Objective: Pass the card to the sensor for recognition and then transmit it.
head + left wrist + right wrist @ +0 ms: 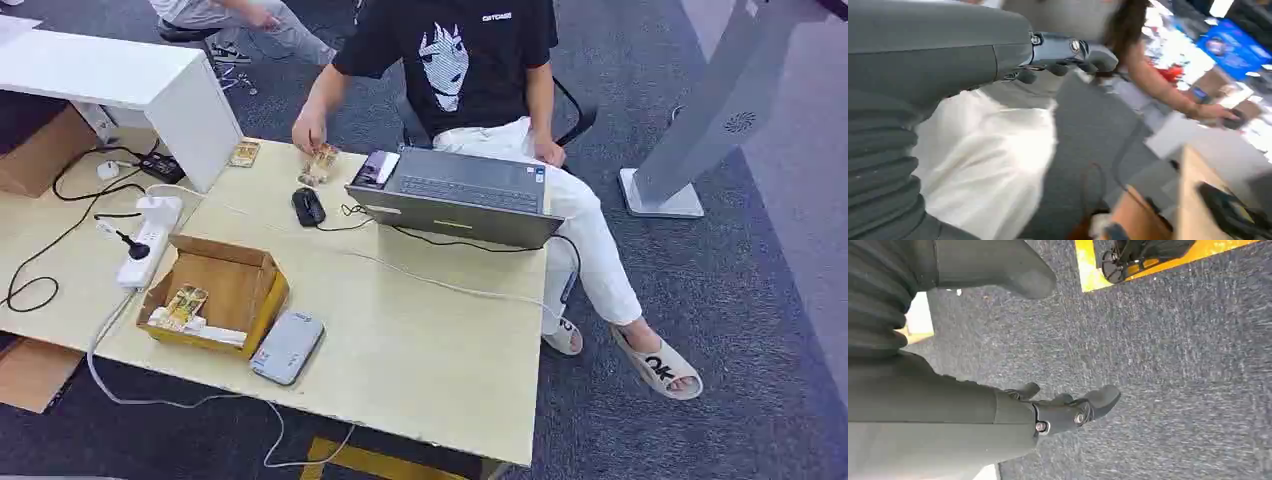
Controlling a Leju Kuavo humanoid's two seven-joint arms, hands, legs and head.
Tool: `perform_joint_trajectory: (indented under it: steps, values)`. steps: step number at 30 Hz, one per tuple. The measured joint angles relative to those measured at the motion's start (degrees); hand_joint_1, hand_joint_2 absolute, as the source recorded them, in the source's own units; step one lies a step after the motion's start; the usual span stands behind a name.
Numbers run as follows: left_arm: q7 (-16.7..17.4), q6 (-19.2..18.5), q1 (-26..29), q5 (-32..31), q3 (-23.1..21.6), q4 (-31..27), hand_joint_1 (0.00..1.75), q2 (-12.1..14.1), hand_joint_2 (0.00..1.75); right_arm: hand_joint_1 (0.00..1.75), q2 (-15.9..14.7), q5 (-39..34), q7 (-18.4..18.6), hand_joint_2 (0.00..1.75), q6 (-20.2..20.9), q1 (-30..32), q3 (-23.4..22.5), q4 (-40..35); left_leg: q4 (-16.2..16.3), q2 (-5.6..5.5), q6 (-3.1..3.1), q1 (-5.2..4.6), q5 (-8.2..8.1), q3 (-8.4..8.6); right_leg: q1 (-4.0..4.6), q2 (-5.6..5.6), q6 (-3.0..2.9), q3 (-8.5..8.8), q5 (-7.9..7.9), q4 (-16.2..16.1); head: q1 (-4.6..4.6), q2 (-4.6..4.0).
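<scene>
The card (185, 303) I need lies in the open cardboard box (240, 285) at the near left of the worktop (420, 340), a small printed rectangle with a glossy face, resting on the box floor beside a pale strip. Just beside the box, toward me, sits the sensor (288, 346), a flat grey slab with rounded corners and a matte plastic look. I judge the task not yet begun: the card is untouched and nothing rests on the sensor.

My left hand (1068, 57) hangs off the worktop with its dark fingers loosely apart and nothing in them; the picture is blurred, so I read that loosely. My right hand (1063, 407) hangs above speckled grey carpet, fingers spread, also empty.

Further out the worktop is pale, smooth board. It carries a grey laptop (460, 195), a black mouse (308, 206), a white power strip (150, 240) and trailing cables. A seated person across it touches more cards (318, 165).
</scene>
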Motion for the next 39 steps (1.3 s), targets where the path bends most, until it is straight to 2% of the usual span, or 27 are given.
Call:
perform_joint_trajectory:
  steps: [4,9,14,16,20,29,35,39]
  values:
    - [-0.9,-0.6,0.1,-1.1,-4.7,-2.6,0.00,3.1,1.75,0.00,0.0,-1.7,2.5,1.75,0.0,0.1,0.1,-1.4,0.0,0.00,0.00,0.00,0.01,0.03,0.00,0.00,-0.01,0.00,0.00,0.0,-0.02,0.00]
    - [1.3,1.9,1.3,0.1,-13.5,-5.7,0.00,5.7,1.75,0.00,0.0,-1.8,4.0,1.75,0.0,0.1,1.1,-2.6,0.0,0.00,-0.02,0.00,0.05,0.03,-0.01,0.01,-0.01,0.01,0.02,0.0,0.00,0.00]
    - [6.4,7.2,3.4,1.9,-26.8,-8.3,0.00,10.2,1.75,0.00,0.0,-0.4,4.4,1.75,0.0,0.0,1.4,-2.8,0.0,-0.04,-0.02,0.00,0.05,0.04,0.00,-0.03,-0.01,0.04,0.02,0.0,0.00,0.00]
    - [7.4,8.1,3.8,2.0,-31.1,-8.9,0.00,11.6,1.75,0.00,0.0,-0.3,4.4,1.75,0.0,0.0,1.4,-2.8,0.0,-0.04,-0.02,0.00,0.05,0.03,0.00,-0.03,-0.01,0.14,0.02,0.0,0.00,0.00]
    - [7.7,8.5,4.6,2.1,-35.3,-9.4,0.00,13.0,1.75,0.00,0.0,-0.1,4.4,1.75,0.0,0.0,1.4,-2.8,0.0,-0.01,-0.04,0.00,0.07,0.04,0.00,0.05,-0.02,0.11,0.03,0.0,0.00,0.00]
    - [8.8,9.0,5.3,2.0,-39.5,-9.8,0.00,14.7,1.75,0.00,0.0,0.7,4.5,1.75,0.0,0.0,1.4,-2.8,0.0,-0.04,-0.04,0.00,0.06,0.03,-0.01,0.02,-0.01,-0.03,0.01,0.0,0.00,0.00]
    - [13.9,12.3,3.1,-2.5,-48.6,-9.5,0.00,18.5,1.75,0.00,0.0,4.0,4.9,1.75,0.0,0.0,1.5,-2.8,0.0,-0.12,-0.06,0.00,0.14,0.03,-0.01,-0.06,-0.02,0.01,0.03,0.0,0.00,0.00]
    - [16.8,12.4,-1.2,-6.5,-55.4,-6.8,0.00,20.6,1.75,0.00,0.1,6.9,2.3,1.75,0.0,-0.3,1.4,-2.0,0.0,-0.23,-0.04,0.00,0.20,0.04,-0.01,-0.14,-0.02,0.07,0.04,0.0,0.00,0.00]
